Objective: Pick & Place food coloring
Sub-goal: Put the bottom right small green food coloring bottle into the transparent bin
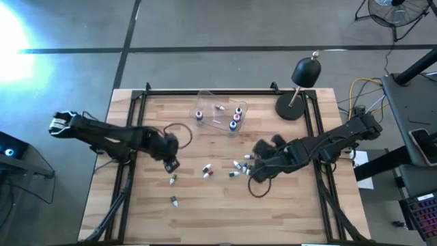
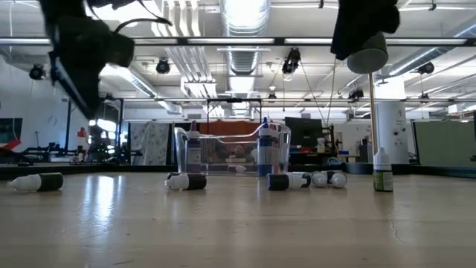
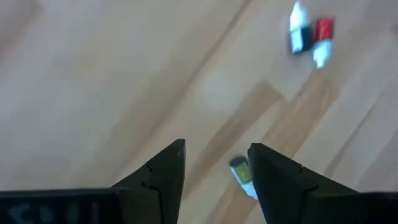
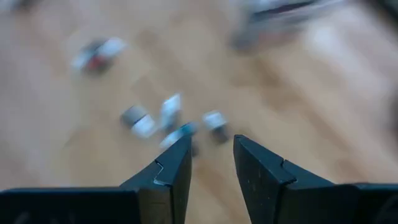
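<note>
Several small food coloring bottles lie scattered on the wooden table: a red one and a dark one, a cluster, and two single ones. Other bottles stand inside the clear tub. My left gripper hovers open above the table, with a small green bottle showing below, beside one finger. My right gripper is open with a narrow gap, just right of the cluster. In the low view the lying bottles rest on their sides, and one green bottle stands upright.
A black desk lamp stands at the table's far right corner, next to the tub. Black rails run along the table's edges. Bare wood lies along the near part of the table.
</note>
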Controlling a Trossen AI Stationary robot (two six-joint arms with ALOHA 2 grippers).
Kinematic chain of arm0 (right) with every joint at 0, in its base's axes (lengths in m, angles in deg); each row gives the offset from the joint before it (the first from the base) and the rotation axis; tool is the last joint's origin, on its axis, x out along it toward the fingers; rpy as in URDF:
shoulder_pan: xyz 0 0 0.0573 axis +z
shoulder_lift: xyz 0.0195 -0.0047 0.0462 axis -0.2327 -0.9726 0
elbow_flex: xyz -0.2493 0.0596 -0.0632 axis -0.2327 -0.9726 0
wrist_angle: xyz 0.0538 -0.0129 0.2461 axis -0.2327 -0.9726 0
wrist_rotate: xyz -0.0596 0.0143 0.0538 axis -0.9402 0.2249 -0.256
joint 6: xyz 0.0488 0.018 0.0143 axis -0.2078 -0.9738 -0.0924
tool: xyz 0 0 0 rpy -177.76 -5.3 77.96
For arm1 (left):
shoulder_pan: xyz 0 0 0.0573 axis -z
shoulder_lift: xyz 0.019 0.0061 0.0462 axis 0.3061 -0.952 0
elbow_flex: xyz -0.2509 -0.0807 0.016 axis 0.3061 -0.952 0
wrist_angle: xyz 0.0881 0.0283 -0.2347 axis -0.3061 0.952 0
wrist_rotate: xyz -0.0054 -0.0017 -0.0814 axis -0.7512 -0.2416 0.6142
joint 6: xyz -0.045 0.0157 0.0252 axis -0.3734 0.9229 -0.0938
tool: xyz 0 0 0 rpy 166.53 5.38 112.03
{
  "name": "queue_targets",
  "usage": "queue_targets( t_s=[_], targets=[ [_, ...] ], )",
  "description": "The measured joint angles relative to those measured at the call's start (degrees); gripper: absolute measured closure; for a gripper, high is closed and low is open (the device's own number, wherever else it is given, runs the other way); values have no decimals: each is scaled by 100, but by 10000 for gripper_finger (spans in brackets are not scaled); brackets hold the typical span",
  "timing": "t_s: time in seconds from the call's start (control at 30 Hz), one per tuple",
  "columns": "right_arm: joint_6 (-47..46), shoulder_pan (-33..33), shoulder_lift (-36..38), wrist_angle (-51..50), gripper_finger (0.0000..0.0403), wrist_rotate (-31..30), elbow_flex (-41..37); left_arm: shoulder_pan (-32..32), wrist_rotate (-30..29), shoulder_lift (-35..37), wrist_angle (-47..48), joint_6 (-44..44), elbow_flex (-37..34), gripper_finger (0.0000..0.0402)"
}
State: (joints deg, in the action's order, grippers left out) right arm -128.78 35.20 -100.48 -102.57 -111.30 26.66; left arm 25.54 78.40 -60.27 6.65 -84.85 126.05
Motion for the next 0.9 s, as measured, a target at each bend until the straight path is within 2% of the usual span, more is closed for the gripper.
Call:
queue_targets(
  t_s=[0.07, 0.13, 0.2, 0.27, 0.43, 0.6, 0.7, 0.9],
  targets=[
    [906, -10, -5, 480, 291, 754, -225, 253, 1, 77, -158, -433, -270, 250],
    [1454, 3, -69, 457, 291, 1294, -438, 466, -5, 136, -339, -763, -453, 250],
    [1423, 3, -102, 312, 291, 1755, -689, 629, -52, 173, -502, -1030, -584, 250],
    [1258, 19, -118, 327, 291, 1964, -974, 761, -121, 179, -674, -1231, -671, 250],
    [1261, 389, -96, 962, 286, 1994, -1607, 973, -430, 177, -860, -1407, -729, 250],
    [1313, 766, -95, 2171, 250, 1845, -2061, 987, -591, 176, -877, -1410, -732, 250],
    [1200, 886, -94, 2199, 221, 1531, -2172, 991, -691, 175, -883, -1410, -732, 250],
    [916, 854, -99, 2131, 176, 1297, -2424, 990, -892, 175, -938, -1380, -732, 250]
  ],
)
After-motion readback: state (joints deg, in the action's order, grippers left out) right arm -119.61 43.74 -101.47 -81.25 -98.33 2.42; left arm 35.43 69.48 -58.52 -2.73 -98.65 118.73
